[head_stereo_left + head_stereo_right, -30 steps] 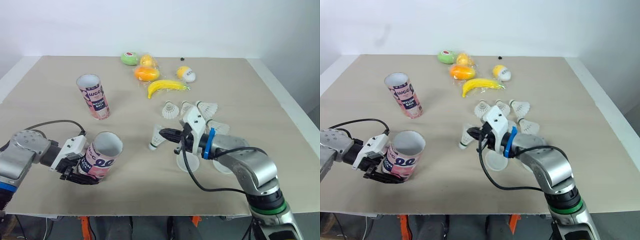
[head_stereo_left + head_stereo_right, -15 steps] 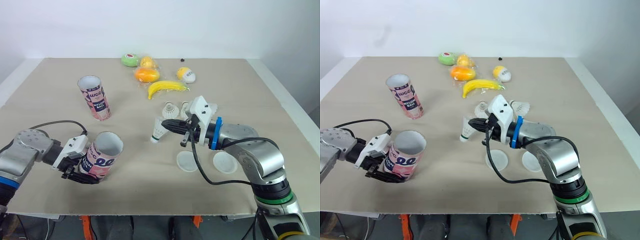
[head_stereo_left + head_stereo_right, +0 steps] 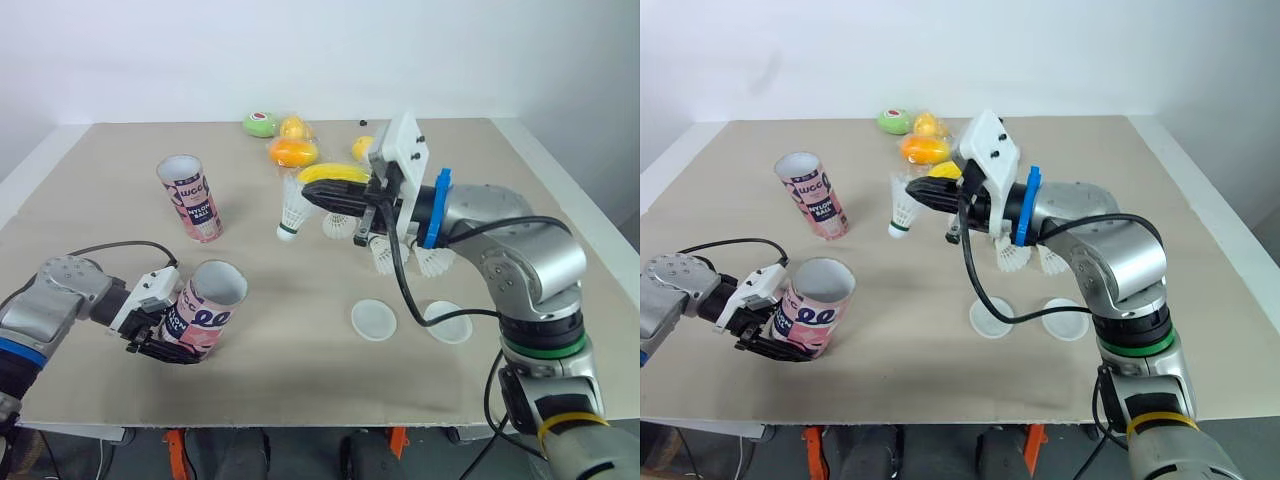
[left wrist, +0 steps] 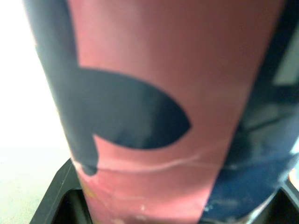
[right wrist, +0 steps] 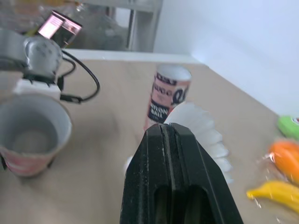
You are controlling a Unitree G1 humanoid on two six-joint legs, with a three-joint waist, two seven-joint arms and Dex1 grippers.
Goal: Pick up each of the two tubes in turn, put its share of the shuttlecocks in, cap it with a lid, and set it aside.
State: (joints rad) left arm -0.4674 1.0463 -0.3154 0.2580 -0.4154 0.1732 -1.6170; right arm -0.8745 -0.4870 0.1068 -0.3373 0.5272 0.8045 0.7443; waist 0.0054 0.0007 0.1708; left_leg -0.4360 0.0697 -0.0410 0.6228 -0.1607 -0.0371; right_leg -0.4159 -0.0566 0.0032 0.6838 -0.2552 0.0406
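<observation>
My left gripper (image 3: 158,338) is shut on the lower part of a pink tube (image 3: 205,310), which leans with its open mouth up near the table's front left; the same pink tube (image 4: 163,107) sits close between the fingers in the left wrist view. My right gripper (image 3: 306,197) is shut on a white shuttlecock (image 3: 291,211), held in the air above the table's middle, right of the second tube (image 3: 190,195), which stands upright. The shuttlecock's skirt (image 5: 201,130) shows past the shut fingers (image 5: 173,163). Two white lids (image 3: 374,320) (image 3: 449,322) lie flat.
Loose shuttlecocks (image 3: 385,256) lie under my right forearm. A banana (image 3: 335,172), an orange fruit (image 3: 292,152), a green fruit (image 3: 260,124) and other small fruit sit at the back of the table (image 3: 300,390). A cable (image 3: 110,250) runs to the left wrist.
My right gripper has lifted the shuttlecock off the table and carried it up and to the left. The left gripper and its tube have stayed put.
</observation>
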